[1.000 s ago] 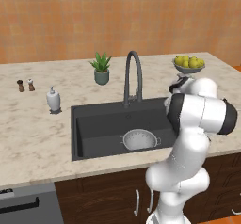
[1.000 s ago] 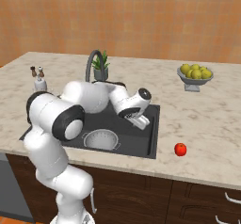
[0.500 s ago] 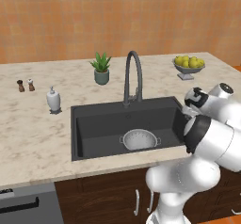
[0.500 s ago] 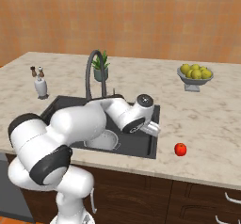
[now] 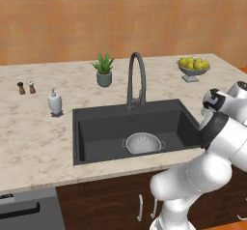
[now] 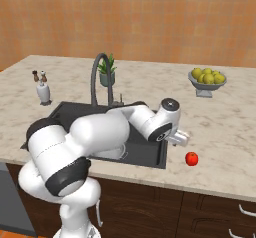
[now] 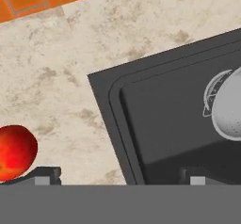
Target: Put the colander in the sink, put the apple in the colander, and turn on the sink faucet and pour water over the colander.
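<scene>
Colander [image 5: 143,142] sits in the sink [image 5: 96,127], near the front wall; first part of the task looks done. Step in hand, by my reading: fetch the apple [image 6: 191,158].

End effector [image 6: 181,138] hangs over the sink's right front corner, jaws spread wide, nothing held. In the hand view the apple [image 7: 15,151] lies on the table [image 7: 56,72] just above one finger tip [image 7: 41,176], off to that side and not between the tips; the colander [image 7: 228,108] lies far toward the other side, down in the basin.

To do it well: shift the end effector sideways until the apple is centred between the tips, then descend and close across its widest part. Round fruit may roll if one finger touches first.

Edges and room: the sink rim [image 7: 106,119] runs between apple and basin, so lift clear before carrying across. Table around the apple is bare; its front edge is near. Faucet [image 6: 99,77] and fruit bowl [image 6: 206,80] stand well apart from the path.
</scene>
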Motion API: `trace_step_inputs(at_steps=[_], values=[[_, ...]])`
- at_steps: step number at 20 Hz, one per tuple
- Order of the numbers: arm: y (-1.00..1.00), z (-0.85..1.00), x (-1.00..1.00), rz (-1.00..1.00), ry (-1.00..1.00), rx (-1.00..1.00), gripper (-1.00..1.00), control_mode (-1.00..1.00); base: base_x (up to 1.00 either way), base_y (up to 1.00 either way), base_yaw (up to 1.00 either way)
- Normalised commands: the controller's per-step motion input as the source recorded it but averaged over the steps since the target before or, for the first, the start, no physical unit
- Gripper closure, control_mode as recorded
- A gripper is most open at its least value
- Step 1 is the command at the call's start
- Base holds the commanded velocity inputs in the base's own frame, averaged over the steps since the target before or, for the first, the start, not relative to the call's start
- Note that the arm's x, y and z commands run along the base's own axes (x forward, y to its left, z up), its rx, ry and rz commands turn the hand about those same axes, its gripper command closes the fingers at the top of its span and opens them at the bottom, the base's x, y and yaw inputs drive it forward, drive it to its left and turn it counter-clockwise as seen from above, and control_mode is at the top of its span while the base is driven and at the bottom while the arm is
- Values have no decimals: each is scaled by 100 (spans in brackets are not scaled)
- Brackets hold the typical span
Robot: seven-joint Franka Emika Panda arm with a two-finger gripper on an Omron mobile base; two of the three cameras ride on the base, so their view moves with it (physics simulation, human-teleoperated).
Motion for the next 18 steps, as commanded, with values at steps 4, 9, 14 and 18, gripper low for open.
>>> trace_step_inputs(at_steps=[4, 9, 14, 18], values=[[-73, -1, -16, 0, 0, 0, -100, -100, 0, 0, 0], [-68, -7, -19, 0, 0, 0, -100, -100, 0, 0, 0], [-46, -24, -13, 0, 1, 0, -100, -100, 0, 0, 0], [-23, -35, -3, 0, 1, 0, -100, -100, 0, 0, 0]])
